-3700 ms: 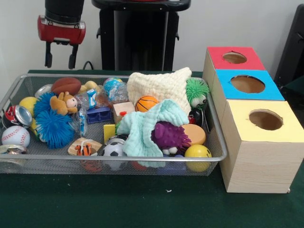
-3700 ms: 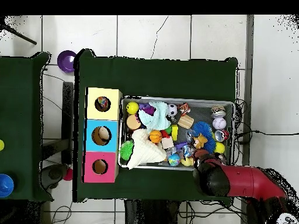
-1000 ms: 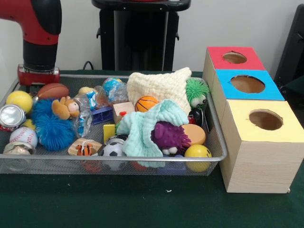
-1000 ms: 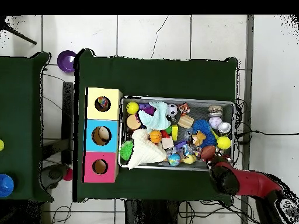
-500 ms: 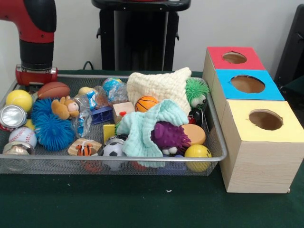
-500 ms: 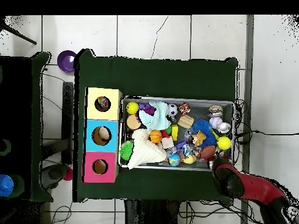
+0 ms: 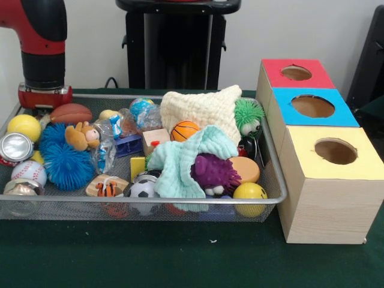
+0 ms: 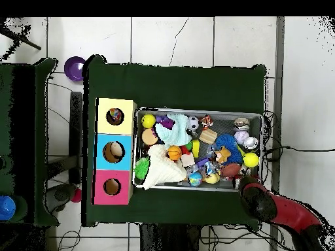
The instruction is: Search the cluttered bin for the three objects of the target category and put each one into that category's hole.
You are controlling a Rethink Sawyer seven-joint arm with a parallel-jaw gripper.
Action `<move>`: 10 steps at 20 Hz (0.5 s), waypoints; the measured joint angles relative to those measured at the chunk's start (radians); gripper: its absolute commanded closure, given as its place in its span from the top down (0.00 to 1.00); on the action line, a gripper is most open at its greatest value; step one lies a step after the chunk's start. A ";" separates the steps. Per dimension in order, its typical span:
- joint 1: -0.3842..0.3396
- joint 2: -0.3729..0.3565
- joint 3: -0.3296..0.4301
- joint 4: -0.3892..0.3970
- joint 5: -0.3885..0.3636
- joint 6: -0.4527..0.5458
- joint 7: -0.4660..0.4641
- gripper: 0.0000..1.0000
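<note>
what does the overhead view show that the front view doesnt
Only the overhead view shows inside the holes: something multicoloured lies in the yellow box and a pale object in the blue box. It also shows a purple bowl on the tiled floor beside the table.

Only the front view shows the boxes' wooden sides.

Both show the wire bin, the small basketball, the cream knitted cloth and the red arm over the bin's corner by the brown football.
</note>
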 measured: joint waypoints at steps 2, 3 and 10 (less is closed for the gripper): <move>-0.008 0.003 0.004 0.001 0.026 0.010 0.000 1.00; -0.010 0.004 0.005 0.002 0.033 0.012 0.000 1.00; -0.037 0.010 0.015 0.016 0.112 0.022 0.000 1.00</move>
